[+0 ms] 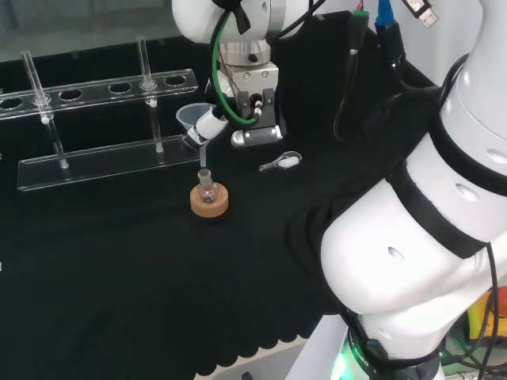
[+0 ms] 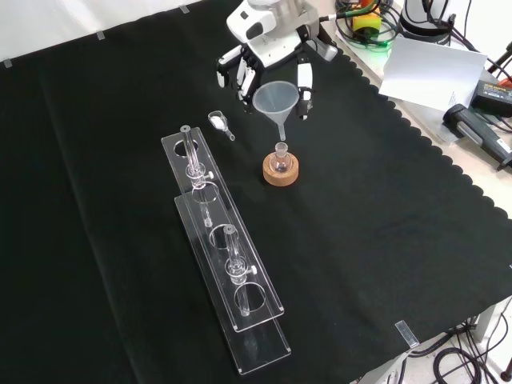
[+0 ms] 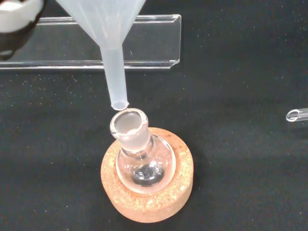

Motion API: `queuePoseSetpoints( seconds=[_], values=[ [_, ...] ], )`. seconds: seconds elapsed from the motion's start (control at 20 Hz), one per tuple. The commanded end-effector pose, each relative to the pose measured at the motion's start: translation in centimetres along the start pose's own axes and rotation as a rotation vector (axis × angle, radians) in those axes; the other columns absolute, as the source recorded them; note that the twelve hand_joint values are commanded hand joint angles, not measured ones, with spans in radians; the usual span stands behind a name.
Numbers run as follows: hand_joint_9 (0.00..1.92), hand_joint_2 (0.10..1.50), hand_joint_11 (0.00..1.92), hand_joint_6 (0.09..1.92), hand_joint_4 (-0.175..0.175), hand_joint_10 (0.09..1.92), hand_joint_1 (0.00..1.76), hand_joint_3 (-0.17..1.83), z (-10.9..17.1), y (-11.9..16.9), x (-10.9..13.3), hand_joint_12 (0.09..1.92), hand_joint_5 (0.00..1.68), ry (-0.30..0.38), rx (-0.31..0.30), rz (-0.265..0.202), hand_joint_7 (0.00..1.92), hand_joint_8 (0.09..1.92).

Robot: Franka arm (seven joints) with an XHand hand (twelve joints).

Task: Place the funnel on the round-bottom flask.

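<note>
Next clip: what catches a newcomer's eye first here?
The hand holding a translucent funnel, its stem tip just above the neck of the small round-bottom flask. The flask sits in a cork ring mid-cloth, with a clear tube rack to the left in the front view.
</note>
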State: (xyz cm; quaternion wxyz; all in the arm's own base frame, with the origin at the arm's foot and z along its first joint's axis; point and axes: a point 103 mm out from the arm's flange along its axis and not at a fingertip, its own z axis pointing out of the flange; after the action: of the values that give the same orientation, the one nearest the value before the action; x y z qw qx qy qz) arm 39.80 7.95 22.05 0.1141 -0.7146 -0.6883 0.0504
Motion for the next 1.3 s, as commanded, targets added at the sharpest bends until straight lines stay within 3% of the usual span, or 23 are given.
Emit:
queuePoseSetpoints(
  seconds=[0.05,1.3],
  values=[
    [0.94,0.56,0.00,0.65,0.123,0.28,0.78,0.59,0.4,0.0,-0.1,1.17,1.00,-0.005,-0.002,0.006,1.30,0.55],
    [0.94,0.56,0.00,0.64,0.119,0.27,0.78,0.60,0.9,1.5,0.2,1.17,1.01,-0.013,0.017,0.017,1.31,0.55]
  ],
)
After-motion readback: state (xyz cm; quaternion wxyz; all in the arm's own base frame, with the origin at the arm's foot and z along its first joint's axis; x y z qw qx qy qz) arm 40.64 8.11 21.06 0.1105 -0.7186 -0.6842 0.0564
